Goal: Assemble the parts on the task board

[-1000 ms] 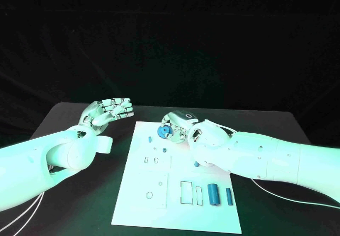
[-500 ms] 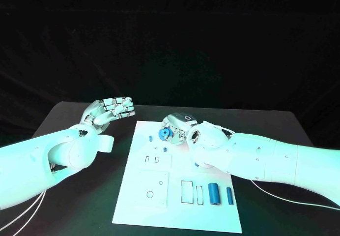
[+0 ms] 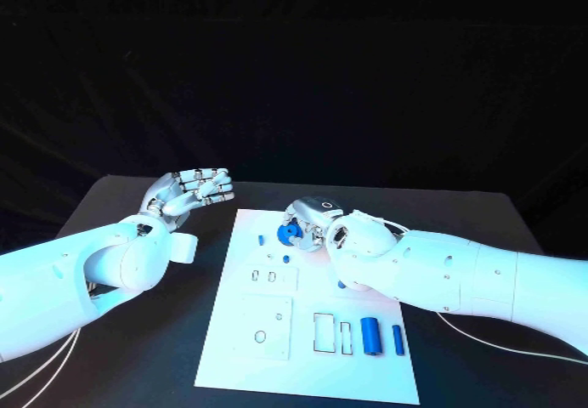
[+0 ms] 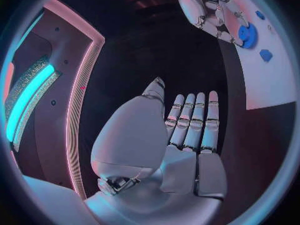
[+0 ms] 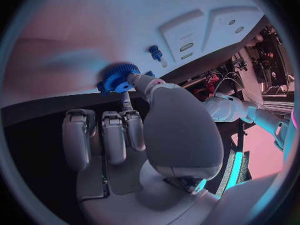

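The white task board (image 3: 276, 336) lies in the middle of the black table. My right hand (image 3: 316, 223) hovers over the board's far end and pinches a blue gear (image 3: 289, 231) between thumb and a finger; the right wrist view shows the gear (image 5: 119, 76) at the thumb's tip, just above the board (image 5: 94, 30). Close by, a small blue peg (image 3: 262, 240) stands in the board, also seen as the peg (image 5: 154, 51). My left hand (image 3: 190, 191) is raised off the board's far left corner, palm toward me, fingers straight and holding nothing, as the left hand (image 4: 184, 135) shows.
Two blue cylinders (image 3: 369, 335) (image 3: 397, 338) lie at the board's near right, beside a rectangular recess (image 3: 322, 331). Small blue pieces sit at mid-board (image 3: 285, 256) (image 3: 342, 285). The left wrist view shows my right hand (image 4: 209, 7) with the gear (image 4: 247, 35).
My right hand has drifted slightly toward me and lower with the gear. The left hand has stayed put.
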Available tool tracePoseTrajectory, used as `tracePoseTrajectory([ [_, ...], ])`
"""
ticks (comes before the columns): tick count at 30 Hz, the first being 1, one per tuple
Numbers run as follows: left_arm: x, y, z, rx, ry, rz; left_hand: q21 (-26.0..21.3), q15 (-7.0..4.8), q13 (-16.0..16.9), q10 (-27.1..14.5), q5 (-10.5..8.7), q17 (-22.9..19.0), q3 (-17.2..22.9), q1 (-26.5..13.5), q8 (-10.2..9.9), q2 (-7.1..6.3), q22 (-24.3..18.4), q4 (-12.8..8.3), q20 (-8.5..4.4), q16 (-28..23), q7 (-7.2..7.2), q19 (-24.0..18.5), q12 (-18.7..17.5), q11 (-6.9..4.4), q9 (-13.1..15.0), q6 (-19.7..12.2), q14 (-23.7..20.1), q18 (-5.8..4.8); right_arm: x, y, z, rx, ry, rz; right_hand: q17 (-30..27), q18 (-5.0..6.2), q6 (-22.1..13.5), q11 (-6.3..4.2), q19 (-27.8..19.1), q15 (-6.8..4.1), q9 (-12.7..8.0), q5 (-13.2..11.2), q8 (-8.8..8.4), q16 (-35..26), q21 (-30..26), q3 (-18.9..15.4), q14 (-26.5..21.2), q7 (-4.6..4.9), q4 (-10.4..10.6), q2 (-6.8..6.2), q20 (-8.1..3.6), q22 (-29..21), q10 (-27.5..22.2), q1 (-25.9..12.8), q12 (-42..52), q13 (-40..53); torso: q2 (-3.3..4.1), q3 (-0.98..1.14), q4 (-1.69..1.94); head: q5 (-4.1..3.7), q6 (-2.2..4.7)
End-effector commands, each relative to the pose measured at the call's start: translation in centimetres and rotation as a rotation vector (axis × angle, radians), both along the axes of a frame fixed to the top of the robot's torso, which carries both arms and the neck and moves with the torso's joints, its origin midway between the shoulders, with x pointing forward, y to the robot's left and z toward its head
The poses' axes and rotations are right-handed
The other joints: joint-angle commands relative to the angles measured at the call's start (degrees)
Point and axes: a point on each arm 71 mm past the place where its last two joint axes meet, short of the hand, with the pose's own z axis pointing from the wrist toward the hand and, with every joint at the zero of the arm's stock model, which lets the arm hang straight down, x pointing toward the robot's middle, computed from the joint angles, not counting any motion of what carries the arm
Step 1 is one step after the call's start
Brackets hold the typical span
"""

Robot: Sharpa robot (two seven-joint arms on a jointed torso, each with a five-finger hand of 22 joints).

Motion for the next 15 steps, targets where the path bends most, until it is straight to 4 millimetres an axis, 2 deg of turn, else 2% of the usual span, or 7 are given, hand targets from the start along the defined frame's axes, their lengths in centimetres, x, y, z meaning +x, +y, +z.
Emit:
tracePoseTrajectory([
  [1,0.02,-0.21,0.14,-0.01,-0.005,-0.016,-0.2,0.0,-0.1,-0.4,-0.24,-0.1,-0.4,0.3,-0.2,0.28,0.1,-0.1,0.08,-0.2,3.44,-0.2,-0.1,-0.13,-0.1,-0.5,-0.5,-0.08,-0.03,-0.18,-0.34,-0.035,0.005,-0.006,12.8,-0.76,2.1,0.02,1.3,-0.33,10.8,0.2,2.7,0.3,0.1,0.0,5.6,-0.87,-0.3,-0.01,-0.35,9.4,0.0,-0.9,-0.1,6.9,0.0,0.0,0.03,-0.06,0.02],
  [7,0.04,-0.18,0.12,-0.01,-0.004,-0.016,-0.2,0.0,-0.1,-0.4,-0.24,-0.1,-0.4,0.3,-0.2,0.28,0.1,-0.1,0.08,-0.2,3.44,-0.2,-0.1,-0.13,-0.1,-0.5,-0.5,-0.08,-0.05,-0.11,-0.25,-0.017,-0.002,0.002,12.6,-0.69,0.8,0.33,1.2,-0.12,10.4,0.2,1.85,0.2,-0.2,0.3,5.6,-0.46,-0.5,-0.69,-0.24,9.2,-0.5,-1.9,-0.6,6.2,-0.01,-0.02,-0.06,-0.05,0.1],
  [8,0.04,-0.18,0.12,-0.01,-0.004,-0.016,-0.2,0.0,-0.1,-0.4,-0.24,-0.1,-0.4,0.3,-0.2,0.28,0.1,-0.1,0.08,-0.2,3.44,-0.2,-0.1,-0.13,-0.1,-0.5,-0.5,-0.08,-0.05,-0.08,-0.26,-0.016,0.0,0.004,12.6,-0.68,-0.1,0.57,1.1,0.05,10.1,0.2,1.2,0.2,-0.2,0.3,5.6,-0.13,-0.5,-1.06,-0.14,9.2,-0.6,-2.4,-0.7,6.1,-0.01,-0.03,-0.07,-0.04,0.1],
  [9,0.04,-0.18,0.12,-0.01,-0.004,-0.015,-0.2,0.0,-0.1,-0.4,-0.24,-0.1,-0.4,0.3,-0.2,0.28,0.1,-0.1,0.08,-0.2,3.44,-0.2,-0.1,-0.13,-0.1,-0.5,-0.5,-0.08,-0.05,-0.04,-0.29,-0.017,0.006,0.006,12.6,-0.66,-3.0,1.6,1.0,0.91,9.1,0.1,-0.99,0.2,-0.4,-0.1,5.6,1.01,-0.2,-2.24,0.47,9.1,-1.0,-3.9,-1.0,5.8,-0.01,-0.01,-0.08,-0.01,0.12],
  [10,0.05,-0.17,0.11,-0.009,-0.003,-0.015,-0.2,0.0,-0.1,-0.4,-0.24,-0.1,-0.4,0.3,-0.2,0.28,0.1,-0.1,0.08,-0.2,3.44,-0.2,-0.1,-0.13,-0.1,-0.5,-0.5,-0.08,-0.04,-0.03,-0.33,-0.019,0.01,0.007,12.6,-0.66,-3.2,1.74,1.0,1.05,8.9,0.1,-1.24,0.2,-0.4,-0.3,5.5,1.15,-0.2,-2.45,0.61,9.1,-1.0,-4.2,-1.0,5.8,0.0,-0.02,-0.08,-0.01,0.1],
  [12,0.06,-0.15,0.1,-0.009,-0.002,-0.013,-0.2,0.0,-0.1,-0.4,-0.24,-0.1,-0.4,0.3,-0.2,0.28,0.1,-0.1,0.08,-0.2,3.44,-0.2,-0.1,-0.13,-0.1,-0.5,-0.5,-0.08,-0.03,-0.02,-0.4,-0.024,0.017,0.009,12.5,-0.56,-4.8,2.22,0.7,1.52,8.3,0.0,-2.56,0.2,-0.8,-2.4,5.5,1.56,0.5,-3.57,1.09,8.7,-1.6,-5.9,-1.5,5.2,0.02,-0.01,-0.03,-0.06,0.09],
  [15,0.07,-0.11,0.09,-0.008,-0.002,-0.011,-0.1,0.02,-0.1,-0.4,-0.25,-0.1,-0.4,0.3,-0.3,0.29,0.1,-0.1,0.08,-0.3,3.47,-0.1,-0.1,-0.11,-0.1,-0.5,-0.5,-0.07,0.0,-0.09,-0.49,-0.031,0.026,0.008,12.4,-0.47,-4.8,2.45,0.6,1.84,7.6,0.2,-3.77,0.2,-1.0,-8.7,5.5,1.71,1.7,-2.93,1.63,8.7,-2.2,-6.6,-1.9,4.7,0.01,-0.03,0.04,-0.09,0.08],
])
